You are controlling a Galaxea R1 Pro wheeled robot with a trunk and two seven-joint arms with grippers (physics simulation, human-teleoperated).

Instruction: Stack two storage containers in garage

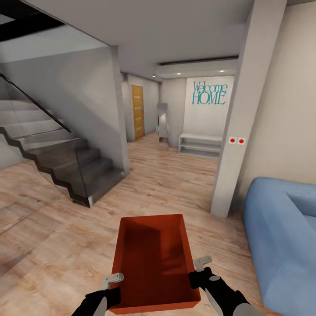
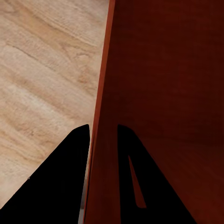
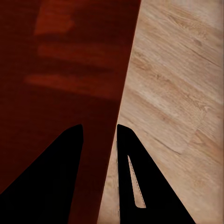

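One storage container [image 1: 153, 263], red-orange and open-topped, is carried low and near, in front of the robot over the light wood-plank flooring [image 1: 52, 228] of the living room, with nothing inside it. Two claws hold it: the left claw [image 1: 113, 278] pinches the left wall near its near corner, and the right claw [image 1: 202, 262] pinches the right wall, each with one finger inside and one outside, as both wrist views show.

The grip is on thin walls only, so a jolt of the base or an uneven pull between the arms could, I judge, let a wall slide out of the fingers and tip the bin. One blue sofa [image 1: 285, 237] sits close on the right and one white pillar [image 1: 237, 131] stands ahead to the right; swinging wide could knock the container against either. One glass-sided staircase [image 1: 57, 153] rises on the left, and one orange door [image 1: 137, 112] lies far down the hallway.
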